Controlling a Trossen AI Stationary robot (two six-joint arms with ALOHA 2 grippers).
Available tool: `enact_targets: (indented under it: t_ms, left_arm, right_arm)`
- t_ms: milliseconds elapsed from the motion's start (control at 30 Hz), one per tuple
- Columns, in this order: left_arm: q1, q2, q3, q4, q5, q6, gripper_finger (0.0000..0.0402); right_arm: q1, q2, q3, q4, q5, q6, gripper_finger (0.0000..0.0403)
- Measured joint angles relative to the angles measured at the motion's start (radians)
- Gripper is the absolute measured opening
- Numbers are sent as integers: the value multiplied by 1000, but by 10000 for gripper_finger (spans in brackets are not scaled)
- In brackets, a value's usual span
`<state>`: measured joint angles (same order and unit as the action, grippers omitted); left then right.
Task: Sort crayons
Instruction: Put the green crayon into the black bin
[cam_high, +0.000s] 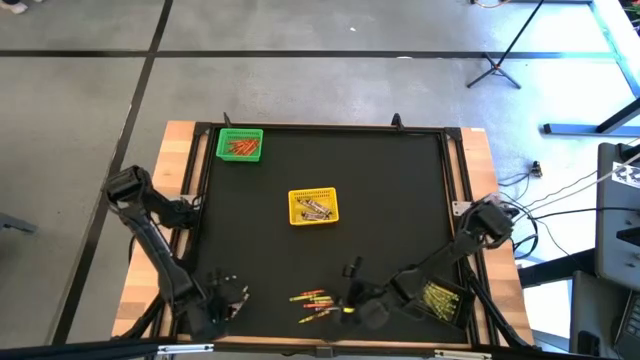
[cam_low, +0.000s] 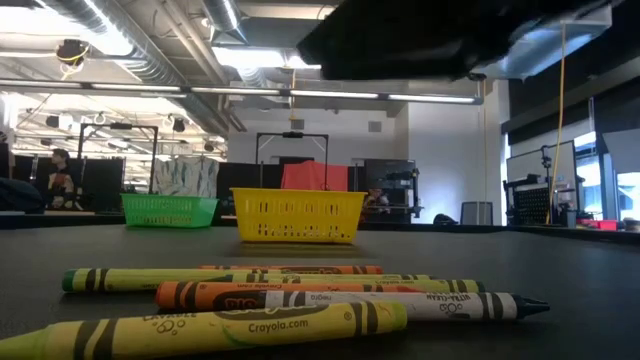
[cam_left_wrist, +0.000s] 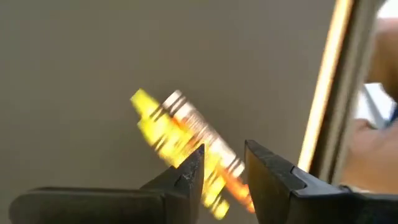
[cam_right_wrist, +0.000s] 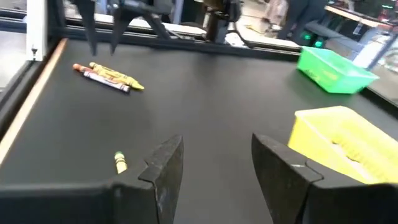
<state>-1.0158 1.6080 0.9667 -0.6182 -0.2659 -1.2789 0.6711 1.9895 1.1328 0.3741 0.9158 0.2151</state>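
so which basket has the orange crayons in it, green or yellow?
The green basket, at the table's far left corner in the high view. The yellow basket, mid-table, holds pale, greyish crayons instead.

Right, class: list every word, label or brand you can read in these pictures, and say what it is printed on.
"Crayola.com" on the nearest yellow crayon, low view.
"Crayola" on the orange crayon behind it, partly cut off by the yellow one.
Small print on the white crayon: too small to read.
Wrappers on the other crayons, in every view: blurred, unreadable.
Green basket and yellow basket: no text.
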Motion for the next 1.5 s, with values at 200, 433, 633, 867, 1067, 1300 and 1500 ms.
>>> enact_targets:
  t_ms: [200,433,633,867,1067,1300,1500]
  left_arm:
    - [-58,1,-21,-70,-3,-243,98]
    - [-67,3,-101,-9,-3,-358,98]
    - [-67,3,-135,54,-2,-361,98]
    - [-67,3,-141,74,-4,-364,98]
    - [-67,9,-158,79,-7,-372,98]
    - [-67,5,-191,87,11,-388,97]
    - [-67,6,-192,66,17,-360,76]
  right_arm:
    - [-47,60,0,100,-116,-35,186]
    - [-57,65,0,101,-158,-10,186]
    - [-56,65,0,101,-161,-10,186]
    - [-56,65,0,101,-161,-10,186]
    - [-56,65,0,99,-161,-10,186]
    - [-56,65,0,95,-168,-10,186]
    - [-56,64,0,95,-167,-10,186]
